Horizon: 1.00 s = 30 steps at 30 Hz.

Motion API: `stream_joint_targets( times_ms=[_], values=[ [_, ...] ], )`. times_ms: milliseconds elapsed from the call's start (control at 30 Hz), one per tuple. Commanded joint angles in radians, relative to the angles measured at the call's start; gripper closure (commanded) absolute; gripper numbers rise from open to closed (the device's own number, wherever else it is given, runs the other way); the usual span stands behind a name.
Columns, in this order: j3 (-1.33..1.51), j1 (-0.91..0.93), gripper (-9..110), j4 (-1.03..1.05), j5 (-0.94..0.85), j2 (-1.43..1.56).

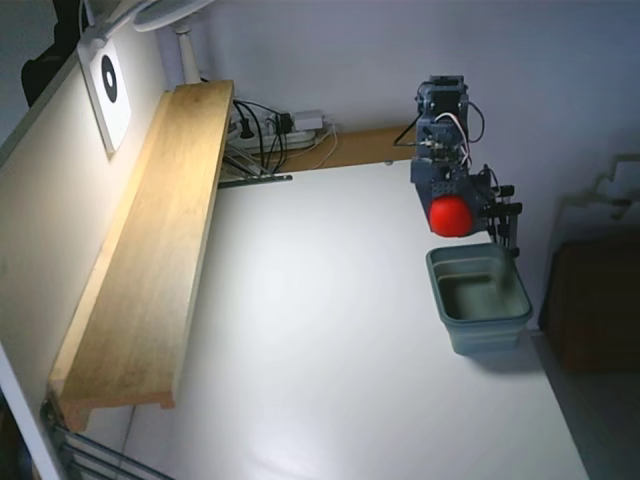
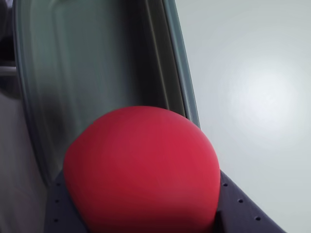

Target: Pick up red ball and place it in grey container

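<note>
**Red ball held up over the bin**

Red ball [image 1: 451, 216] up in the air at the right of the fixed view, squeezed tight in the gripper [image 1: 455, 222]. Just above the far rim of the grey container [image 1: 478, 262], not inside. In the wrist view, big red ball [image 2: 141, 170] low in the frame between the dark jaws, with the grey container [image 2: 97, 63] open beneath. White table [image 1: 330, 330] to the right in that view.

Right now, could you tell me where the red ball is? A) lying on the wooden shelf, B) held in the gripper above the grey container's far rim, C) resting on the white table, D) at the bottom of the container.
B: the red ball sits in the gripper, raised above the grey container.
</note>
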Motion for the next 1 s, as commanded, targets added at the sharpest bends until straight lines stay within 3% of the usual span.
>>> stream_joint_targets(
  times_ms=[0,967],
  values=[
    [-0.05,-0.02,78,-0.008,0.002,0.008],
    [-0.19,-0.087,78,-0.043,0.002,-0.167]
  ],
)
